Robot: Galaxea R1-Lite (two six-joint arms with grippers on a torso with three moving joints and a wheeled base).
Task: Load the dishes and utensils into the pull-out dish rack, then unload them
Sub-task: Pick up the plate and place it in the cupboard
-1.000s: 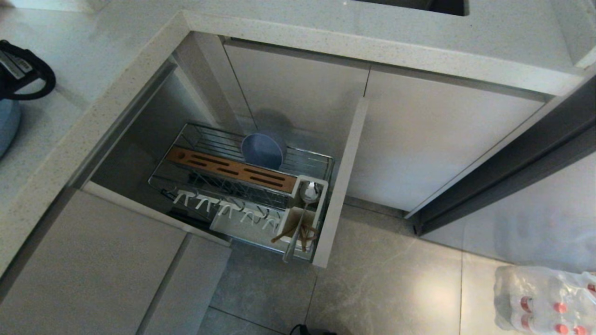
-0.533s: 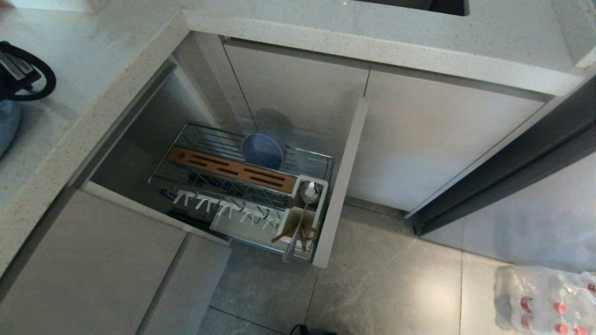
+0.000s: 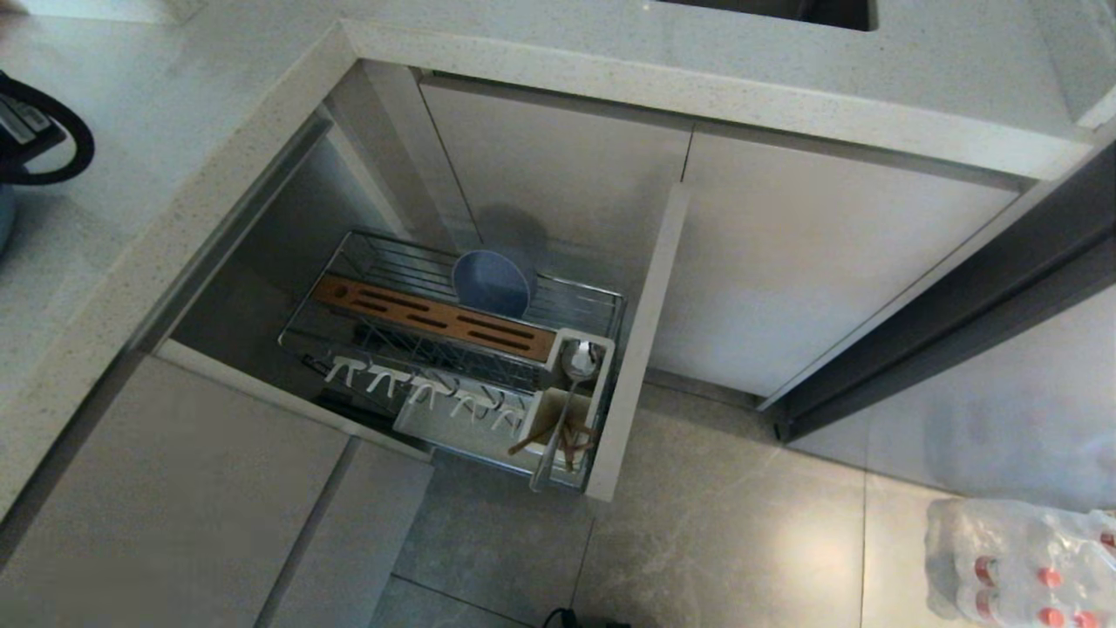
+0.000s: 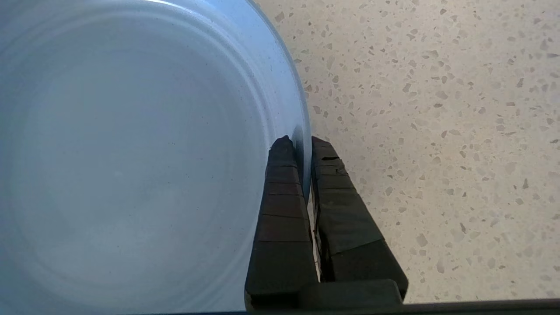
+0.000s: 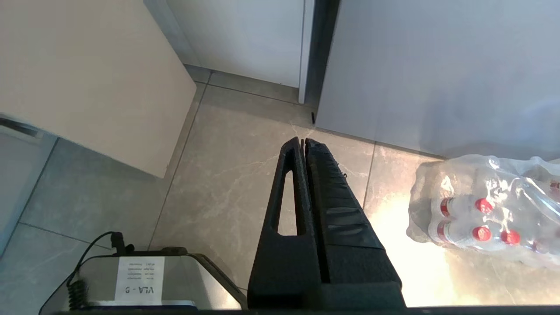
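My left gripper is shut on the rim of the light-blue plate, one finger inside it and one outside, over the speckled countertop. In the head view only a sliver of the plate and the black left wrist show at the far left. The pull-out dish rack stands open below the counter. The light-blue bowl stands on edge in it. The silver spoon and the chopsticks stick out of its white utensil cup. My right gripper hangs shut over the floor.
The beige front panel juts into the floor space beside the rack. A shrink-wrapped pack of water bottles lies on the tiles at the lower right. The robot's base sits below the right arm. The counter edge overhangs the rack.
At the left edge of the head view the black wrist part has shifted slightly left and less of the blue plate shows. Rack, bowl and utensils have not moved.
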